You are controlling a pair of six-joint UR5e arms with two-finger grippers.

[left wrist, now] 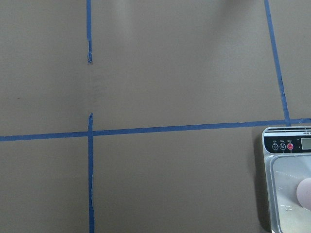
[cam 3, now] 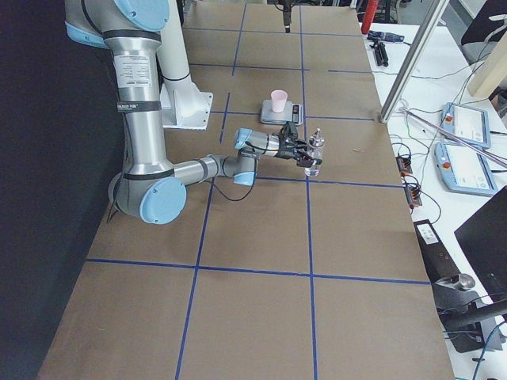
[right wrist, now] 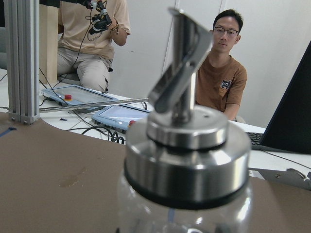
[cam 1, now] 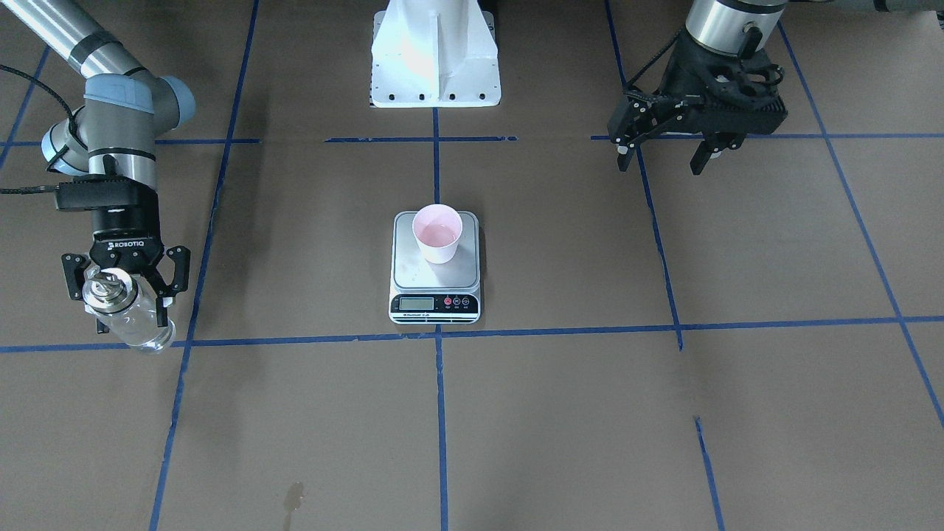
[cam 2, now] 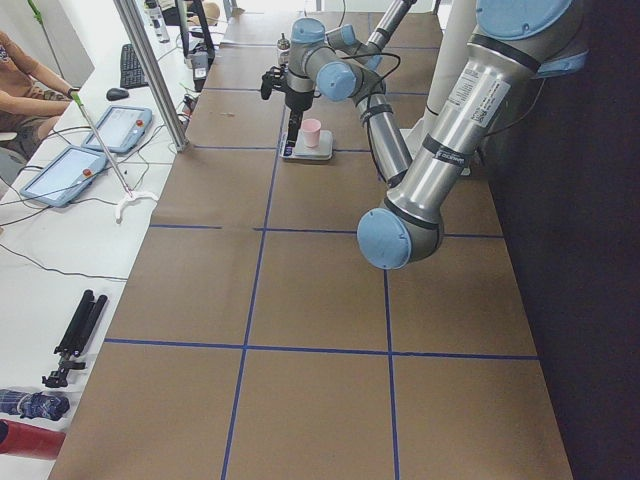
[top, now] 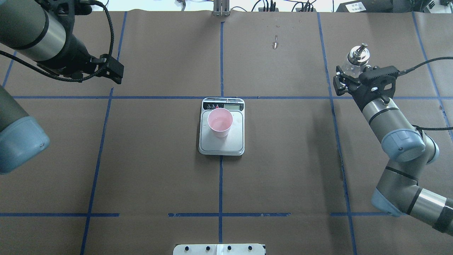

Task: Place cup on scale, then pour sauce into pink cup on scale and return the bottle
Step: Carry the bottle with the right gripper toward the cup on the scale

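As far as the pics showed, the job looked only part done. The L arm's gripper [cam 1: 660, 166] hung up off the table on its own side, fingers spread wide, holding nothing. The R gripper [cam 1: 124, 291] was down low, way out on the other side, pinching the bottle [cam 1: 140, 324] round its glass body. The bottle stood straight up w/ its silver spout cap [right wrist: 187, 73] on top. Its bottom was well clear of the table.

The scale [cam 1: 413, 273] sat in the middle of the table, well apart from both grippers. The cup [cam 1: 437, 234] stood upright on the steel plate, at the robot's end, away from the little screen. So step 1, cup on scale, was done. The inside of the cup looked plain pink, so I think the sauce was prob. not poured yet. But it's clear stuff & I couldn't be sure. What looked left: bring the bottle to the cup, pour & put it back.

The room was a bright lab. The long table [cam 1: 560, 413] was covered in brown paper, & blue tape lines [cam 1: 442, 413] cut it into big squares. The white robot base [cam 1: 435, 59] stood at the robot's edge. 2 ppl [right wrist: 228, 73] sat past the other edge, w/ tablets [cam 3: 467, 127] on a white desk. A small dark stain [cam 1: 295, 495] marked the paper near that side.
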